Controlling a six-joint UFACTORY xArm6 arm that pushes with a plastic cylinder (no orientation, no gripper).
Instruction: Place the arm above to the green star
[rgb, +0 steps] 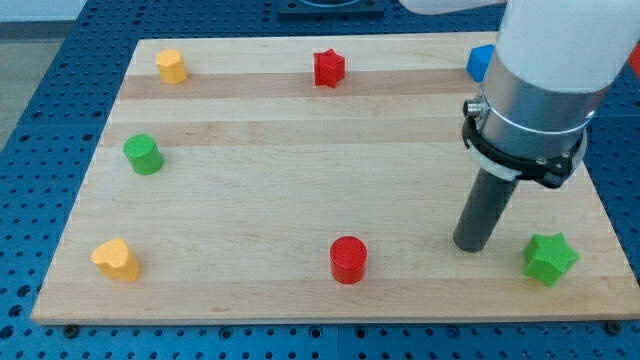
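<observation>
The green star lies near the board's lower right corner. My tip rests on the board just to the star's left, a short gap apart and about level with it. The dark rod rises from the tip into the arm's white and grey body at the view's upper right.
The wooden board also holds a red cylinder at bottom centre, a yellow heart at bottom left, a green cylinder at left, a yellow block at top left, a red star at top centre, and a blue block partly hidden by the arm.
</observation>
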